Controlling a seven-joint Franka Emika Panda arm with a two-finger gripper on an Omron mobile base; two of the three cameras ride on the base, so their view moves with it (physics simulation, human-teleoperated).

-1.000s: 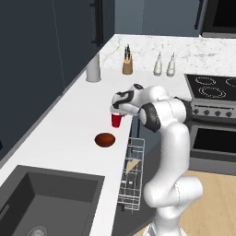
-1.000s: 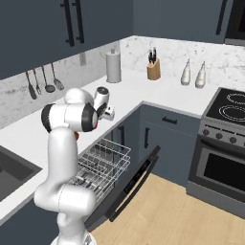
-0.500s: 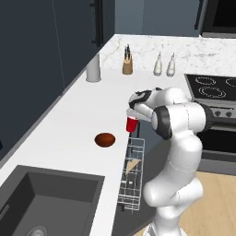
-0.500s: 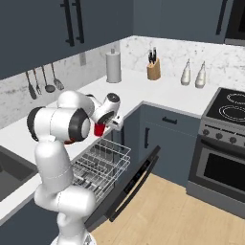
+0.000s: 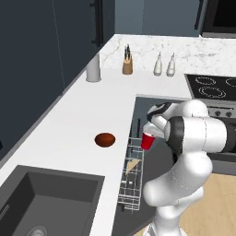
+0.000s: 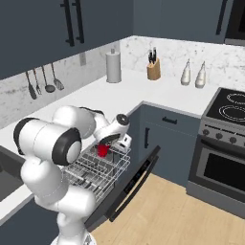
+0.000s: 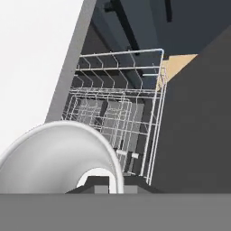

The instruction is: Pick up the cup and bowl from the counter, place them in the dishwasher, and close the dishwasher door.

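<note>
My gripper (image 5: 152,133) is shut on the red cup (image 5: 148,140), holding it by the rim over the white wire rack (image 5: 130,177) of the open dishwasher. From the right the cup (image 6: 103,150) hangs just above the rack (image 6: 95,171), under the gripper (image 6: 111,140). In the hand view the cup's white inside (image 7: 58,153) looms large at the lower left, with the rack (image 7: 117,113) beyond it. The dark reddish-brown bowl (image 5: 105,139) sits on the white counter (image 5: 73,124), left of the rack. The dishwasher door (image 6: 127,186) hangs open, tilted down toward the floor.
A grey canister (image 5: 93,68), a knife block (image 5: 127,64) and two bottles (image 5: 165,65) stand at the back of the counter. The sink (image 5: 41,198) lies near left. The steel oven and stove (image 6: 222,143) stand to the right, with wooden floor (image 6: 182,215) in front.
The arm has carried the cup rightward off the counter and down, from above the counter edge to just over the dishwasher rack. The bowl has stayed put.
</note>
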